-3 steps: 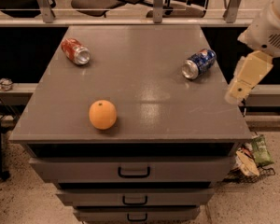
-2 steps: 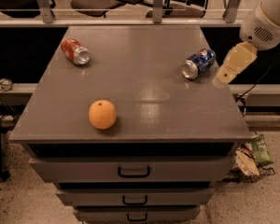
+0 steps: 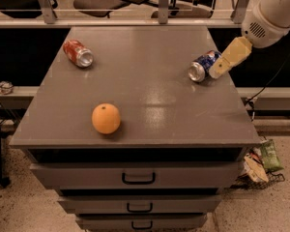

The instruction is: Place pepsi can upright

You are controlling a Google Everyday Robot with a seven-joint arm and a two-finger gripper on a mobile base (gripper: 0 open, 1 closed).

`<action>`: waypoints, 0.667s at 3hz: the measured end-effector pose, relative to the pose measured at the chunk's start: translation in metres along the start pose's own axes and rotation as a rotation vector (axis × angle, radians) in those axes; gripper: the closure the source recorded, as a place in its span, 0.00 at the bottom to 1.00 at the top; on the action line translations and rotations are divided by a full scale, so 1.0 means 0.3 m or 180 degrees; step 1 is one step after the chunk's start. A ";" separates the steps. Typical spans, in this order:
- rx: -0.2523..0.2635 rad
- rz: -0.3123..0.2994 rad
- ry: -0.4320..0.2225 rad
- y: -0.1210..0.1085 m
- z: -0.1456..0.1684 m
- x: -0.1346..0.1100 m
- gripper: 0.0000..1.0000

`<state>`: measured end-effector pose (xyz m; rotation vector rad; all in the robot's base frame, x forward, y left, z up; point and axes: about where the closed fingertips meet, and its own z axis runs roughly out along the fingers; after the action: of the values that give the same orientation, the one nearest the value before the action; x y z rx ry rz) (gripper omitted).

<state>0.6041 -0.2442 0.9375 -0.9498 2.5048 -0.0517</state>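
The pepsi can (image 3: 203,65), dark blue with white and red markings and a silver end, lies on its side at the right of the grey cabinet top (image 3: 145,81), its silver end facing the front left. My gripper (image 3: 217,72), with pale yellow fingers, reaches in from the upper right. Its tip sits just to the right of the can, close to it or touching it. The can is not held.
A red-orange can (image 3: 78,53) lies on its side at the back left. An orange (image 3: 106,118) sits near the front left. The cabinet has drawers (image 3: 137,177) below. Chairs stand behind a rail at the back. Litter (image 3: 261,161) lies on the floor at right.
My gripper has moved back and to the left, from beside the table's right edge to right next to the pepsi can. The cans and the orange have not moved.
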 end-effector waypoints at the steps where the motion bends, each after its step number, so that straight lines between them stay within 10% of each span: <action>1: -0.0004 0.0002 -0.0012 0.002 0.002 -0.006 0.00; 2: 0.0035 0.0208 -0.0112 0.005 0.019 -0.081 0.00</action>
<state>0.6215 -0.2267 0.9418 -0.8565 2.4987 -0.0280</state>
